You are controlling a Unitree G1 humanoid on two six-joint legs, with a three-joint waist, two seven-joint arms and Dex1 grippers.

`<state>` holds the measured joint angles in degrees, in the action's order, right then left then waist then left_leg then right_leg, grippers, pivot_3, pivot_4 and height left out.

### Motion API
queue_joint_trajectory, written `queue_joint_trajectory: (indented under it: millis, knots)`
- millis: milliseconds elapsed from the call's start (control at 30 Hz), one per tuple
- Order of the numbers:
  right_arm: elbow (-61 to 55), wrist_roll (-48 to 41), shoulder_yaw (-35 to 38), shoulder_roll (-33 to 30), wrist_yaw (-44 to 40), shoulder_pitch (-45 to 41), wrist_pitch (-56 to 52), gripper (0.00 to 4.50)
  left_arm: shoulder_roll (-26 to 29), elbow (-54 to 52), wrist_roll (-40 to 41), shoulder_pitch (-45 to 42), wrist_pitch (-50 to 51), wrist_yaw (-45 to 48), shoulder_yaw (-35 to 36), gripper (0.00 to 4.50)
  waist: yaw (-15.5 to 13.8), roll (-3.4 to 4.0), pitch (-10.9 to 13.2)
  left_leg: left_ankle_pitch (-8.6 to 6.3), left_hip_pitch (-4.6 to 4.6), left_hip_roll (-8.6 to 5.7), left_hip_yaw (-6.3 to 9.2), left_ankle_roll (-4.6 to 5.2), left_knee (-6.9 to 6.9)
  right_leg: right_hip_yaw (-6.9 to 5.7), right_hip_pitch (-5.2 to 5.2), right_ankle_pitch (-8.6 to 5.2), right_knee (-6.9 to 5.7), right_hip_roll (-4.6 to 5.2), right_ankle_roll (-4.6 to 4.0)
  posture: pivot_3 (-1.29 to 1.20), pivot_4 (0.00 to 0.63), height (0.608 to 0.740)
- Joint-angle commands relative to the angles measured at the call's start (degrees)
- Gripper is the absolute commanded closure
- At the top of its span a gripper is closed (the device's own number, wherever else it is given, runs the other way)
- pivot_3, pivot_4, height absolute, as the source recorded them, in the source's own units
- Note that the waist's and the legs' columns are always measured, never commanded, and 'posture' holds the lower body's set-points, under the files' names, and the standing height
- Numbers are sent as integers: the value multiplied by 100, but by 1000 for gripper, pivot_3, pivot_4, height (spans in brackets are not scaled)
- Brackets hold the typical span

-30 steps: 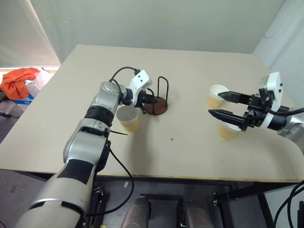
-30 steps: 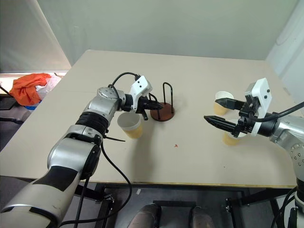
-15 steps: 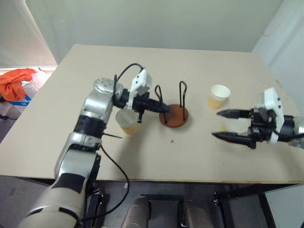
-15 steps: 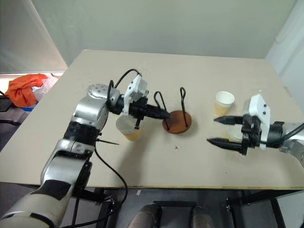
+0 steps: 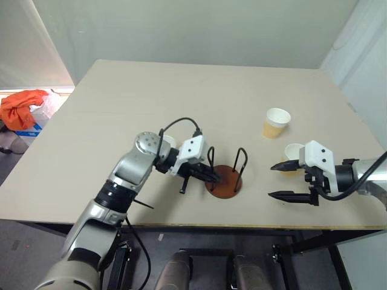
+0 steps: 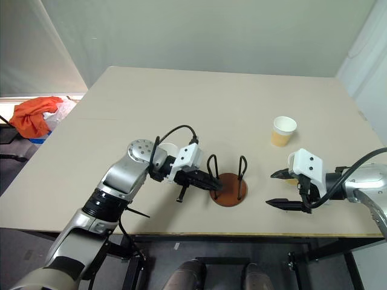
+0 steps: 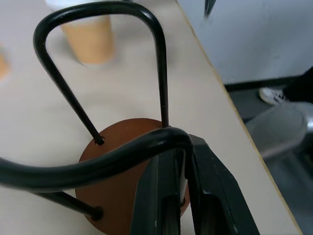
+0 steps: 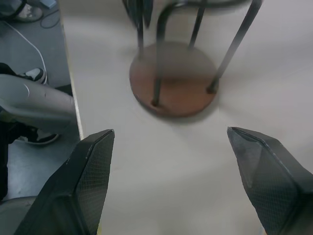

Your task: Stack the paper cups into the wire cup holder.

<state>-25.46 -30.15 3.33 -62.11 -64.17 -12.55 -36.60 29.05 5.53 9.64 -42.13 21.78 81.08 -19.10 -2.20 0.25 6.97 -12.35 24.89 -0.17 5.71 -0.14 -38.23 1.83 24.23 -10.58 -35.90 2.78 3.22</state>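
The wire cup holder point(image 5: 225, 183), a reddish-brown disc with black wire loops, stands near the table's front edge. My left gripper point(image 7: 185, 152) is shut on one of its wire loops point(image 7: 98, 161). One paper cup point(image 5: 277, 122) stands upright at the far right. A second paper cup point(image 5: 292, 151) sits just behind my right gripper point(image 5: 280, 180), which hangs open to the right of the holder, nothing between its fingers point(image 8: 90, 181). A third paper cup point(image 6: 169, 148) is mostly hidden behind my left arm.
The table's front edge point(image 5: 242, 227) runs close below the holder and both grippers. An orange cloth point(image 5: 23, 104) lies on the floor off the table's left side. The far half of the table point(image 5: 199, 90) is bare.
My left gripper has dragged the holder away from the cup beside it, toward the front edge and to the right. My right gripper has sunk lower, staying open.
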Motion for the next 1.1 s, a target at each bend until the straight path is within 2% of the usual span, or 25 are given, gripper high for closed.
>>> queue_joint_trajectory:
  millis: [33, 67, 100, 267, 467, 567, 700, 800, 933, 1100]
  knots:
    - [-73, 118, 27, -82, -69, -31, 156, 571, -22, -167, -5, -37, 232, -137, -99, 4192, 0, 0, 0, 4, 0, 0, 0, -2, 0, 0, 0, 3, 0, 1, -2, 0, 150, 740]
    - [-46, 154, 11, -88, -83, -45, 181, 571, -58, -180, 36, -43, 288, -163, -97, 3846, 1, 0, 0, 8, 0, 0, 0, -4, 0, 0, 0, 5, 0, 1, -5, 0, 150, 740]
    - [-23, 178, 1, -89, -96, -58, 198, 571, -89, -177, 36, -56, 321, -223, -101, 3702, 1, 0, 0, 9, 0, -1, 0, -5, 0, 0, 0, 6, 0, 2, -6, 0, 150, 740]
    - [96, 296, -17, -113, -194, -143, 276, 571, -90, -230, 86, -76, 447, -394, -58, 1991, 9, 0, 0, 11, 4, -1, 0, -7, 4, 0, 2, 7, 4, 3, -7, 0, 150, 740]
    - [584, 580, -59, -301, -488, -493, 586, 571, 329, -904, 170, -64, 485, -434, 85, 46, 13, -1, 1, 8, 8, -2, 0, -11, 16, 0, 8, 2, 8, 3, -1, 0, 150, 740]
    - [821, 653, -29, -494, -717, -852, 724, 571, 830, -1642, 444, -113, 881, -188, 198, 16, 17, -1, 1, 8, 10, -2, 0, -11, 19, 0, 11, 1, 13, 3, 0, 0, 150, 740]
    - [1177, 805, -72, -680, -994, -1191, 979, 571, 1547, -2203, 564, 177, 869, -72, 446, 16, 32, 1, 0, 4, 9, 0, 0, -15, 29, -1, 17, -9, 11, -1, -10, 0, 150, 740]
    - [1802, 1376, -416, -737, -955, -1482, 1317, 571, 2031, -2346, 1173, 500, 1027, 26, 1319, 16, 40, 1, 1, 0, 9, 1, 6, -17, 31, -2, 19, -18, 8, -1, -16, 0, 150, 740]
    - [2461, 1893, -863, -532, -1055, -1800, 1704, 571, 2419, -2376, 1802, 675, 1190, -53, 2269, 16, 47, 0, 2, -6, 9, 5, 8, -21, 31, -7, 28, -19, 0, 1, -28, 0, 150, 740]
    - [3382, 2594, -1443, -98, -1032, -2234, 2195, 571, 2557, -2691, 2405, 628, 1549, -383, 2794, 16, 49, 5, 3, -10, 4, 6, 7, -24, 34, -10, 30, -15, 0, 6, -43, 0, 150, 740]
